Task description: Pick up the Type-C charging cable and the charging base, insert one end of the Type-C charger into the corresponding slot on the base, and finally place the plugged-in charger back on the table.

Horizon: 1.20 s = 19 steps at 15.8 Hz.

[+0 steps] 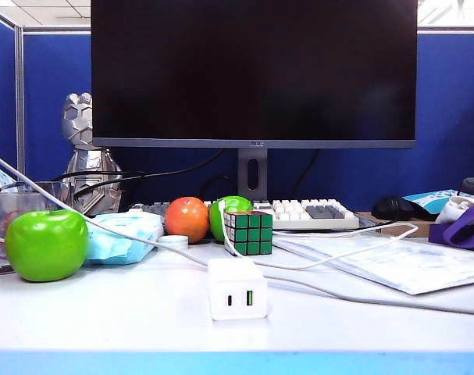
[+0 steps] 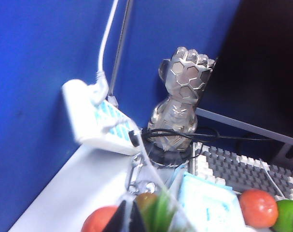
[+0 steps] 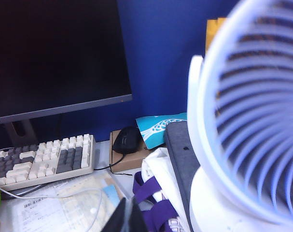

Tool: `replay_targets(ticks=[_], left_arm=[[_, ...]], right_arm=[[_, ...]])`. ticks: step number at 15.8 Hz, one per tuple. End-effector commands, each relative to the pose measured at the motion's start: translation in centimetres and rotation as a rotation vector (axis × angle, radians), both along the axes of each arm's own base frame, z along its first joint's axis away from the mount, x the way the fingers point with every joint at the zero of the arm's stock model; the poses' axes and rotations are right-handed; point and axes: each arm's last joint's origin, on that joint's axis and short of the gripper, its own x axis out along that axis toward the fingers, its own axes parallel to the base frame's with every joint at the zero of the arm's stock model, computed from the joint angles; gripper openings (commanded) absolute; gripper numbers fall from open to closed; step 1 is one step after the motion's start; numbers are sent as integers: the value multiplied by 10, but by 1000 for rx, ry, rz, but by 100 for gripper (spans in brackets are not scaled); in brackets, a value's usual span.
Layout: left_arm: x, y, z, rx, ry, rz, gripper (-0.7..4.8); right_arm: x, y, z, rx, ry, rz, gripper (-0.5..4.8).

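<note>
The charging base [image 1: 237,289], a small white block, stands on the white table [image 1: 127,312] near its front edge, ports facing the exterior camera. Its slot [image 1: 229,300] is the tiny dark port beside a green-lined one. The thin white Type-C charging cable [image 1: 318,267] loops from beside the Rubik's cube across the papers to the right; it also shows in the right wrist view over the papers [image 3: 54,195]. Neither arm appears in the exterior view. My left gripper [image 2: 129,218] is shut and empty at the table's far left. My right gripper [image 3: 129,216] is shut and empty at the far right.
A green apple [image 1: 45,244], blue tissue pack [image 1: 123,234], orange [image 1: 187,219] and Rubik's cube [image 1: 248,232] stand behind the base. A thicker white cable [image 1: 377,301] crosses the table. Bagged papers [image 1: 393,262], a keyboard [image 1: 315,212], a purple bag [image 3: 151,203] and a white fan [image 3: 252,121] are nearby.
</note>
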Motion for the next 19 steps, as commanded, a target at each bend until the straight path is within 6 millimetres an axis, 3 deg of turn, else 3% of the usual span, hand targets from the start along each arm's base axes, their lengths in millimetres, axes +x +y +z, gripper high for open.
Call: replay_targets(ticks=[1, 5, 7, 11, 14, 19], left_arm=[[18, -3, 41, 8, -9, -145, -3], [37, -8, 88, 11, -35, -361, -3], [46, -11, 101, -22, 86, -391, -3], [52, -23, 102, -30, 112, -475, -3], [63, -47, 94, -115, 190, -612, -3], [82, -90, 72, -141, 358, -768, -3]], right_arm=[[7, 0, 25, -3, 6, 5, -6], [23, 1, 61, 13, 13, 33, -6], [36, 2, 82, 20, 11, 43, -6], [61, 7, 106, 11, 37, 217, -6], [90, 14, 124, 5, 67, 437, -7], [114, 39, 126, -1, 118, 572, -6]])
